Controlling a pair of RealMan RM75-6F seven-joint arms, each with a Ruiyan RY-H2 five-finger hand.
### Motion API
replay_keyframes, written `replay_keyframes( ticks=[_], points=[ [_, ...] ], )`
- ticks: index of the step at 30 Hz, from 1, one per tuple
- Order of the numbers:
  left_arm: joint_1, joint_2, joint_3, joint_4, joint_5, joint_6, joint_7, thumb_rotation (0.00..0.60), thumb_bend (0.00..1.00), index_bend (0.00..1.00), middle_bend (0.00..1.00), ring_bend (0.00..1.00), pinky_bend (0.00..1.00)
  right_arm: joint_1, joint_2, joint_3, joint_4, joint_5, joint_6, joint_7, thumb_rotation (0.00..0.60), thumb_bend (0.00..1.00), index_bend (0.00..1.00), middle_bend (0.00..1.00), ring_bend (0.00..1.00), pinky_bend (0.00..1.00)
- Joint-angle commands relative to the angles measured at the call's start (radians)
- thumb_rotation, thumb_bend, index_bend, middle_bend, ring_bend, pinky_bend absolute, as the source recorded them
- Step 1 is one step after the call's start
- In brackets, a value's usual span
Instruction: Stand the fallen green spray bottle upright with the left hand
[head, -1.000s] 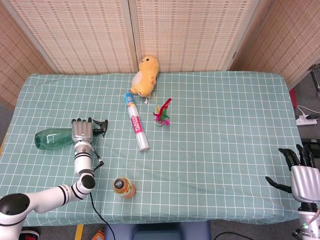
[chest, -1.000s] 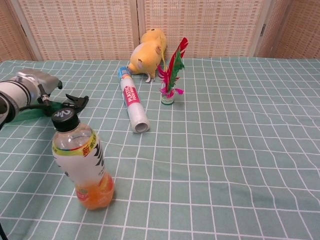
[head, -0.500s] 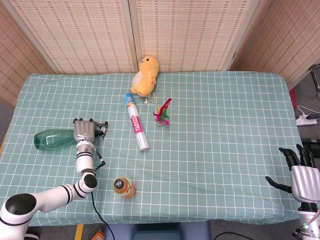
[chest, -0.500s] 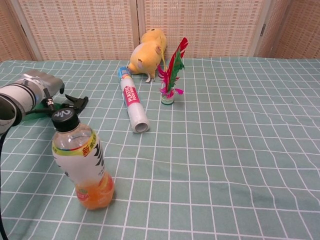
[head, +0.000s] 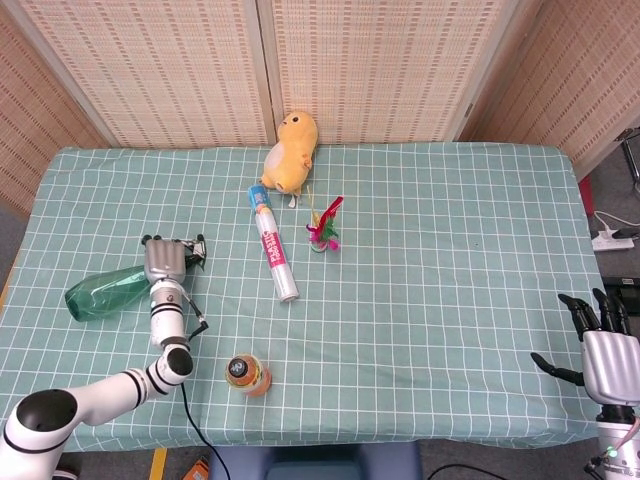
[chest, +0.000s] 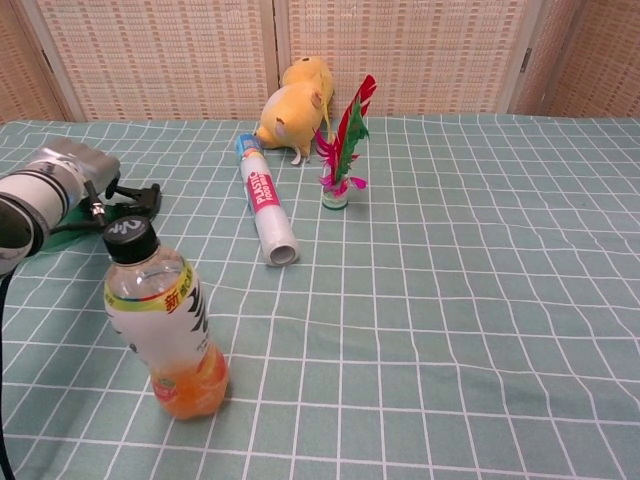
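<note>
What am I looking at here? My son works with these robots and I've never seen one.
It is a two-armed robot with human-like hands at a table, shown by two of its own cameras: one on its head looking down, one on its chest looking across. Its left hand grips the neck of a green spray bottle that lies tilted on the checked cloth; the job is to stand it up. Its right hand waits, open, at the table's right edge. Also on the cloth: a yellow plush toy, a roll, a feathered shuttlecock and an upright drink bottle.
</note>
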Motion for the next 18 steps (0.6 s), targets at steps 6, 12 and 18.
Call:
replay_keyframes(
  ticks=[6, 12, 18],
  points=[
    [0.019, 0.032, -0.008, -0.032, 0.120, 0.028, -0.112, 0.600, 0.32, 0.43, 0.65, 0.35, 0.31, 0.001, 0.000, 0.000, 0.000, 0.000, -0.001, 0.001, 0.600, 0.00, 0.17, 0.23, 0.00, 0.00],
    [0.045, 0.095, -0.026, -0.118, 0.280, 0.102, -0.277, 0.600, 0.33, 0.48, 0.74, 0.43, 0.36, 0.000, 0.000, 0.001, 0.001, 0.000, 0.001, 0.003, 0.600, 0.00, 0.17, 0.23, 0.00, 0.00],
    [0.099, 0.185, -0.042, -0.220, 0.442, 0.191, -0.467, 0.600, 0.35, 0.53, 0.80, 0.48, 0.37, -0.001, -0.001, 0.000, 0.002, -0.003, 0.004, 0.005, 0.600, 0.00, 0.17, 0.23, 0.00, 0.00]
  ],
)
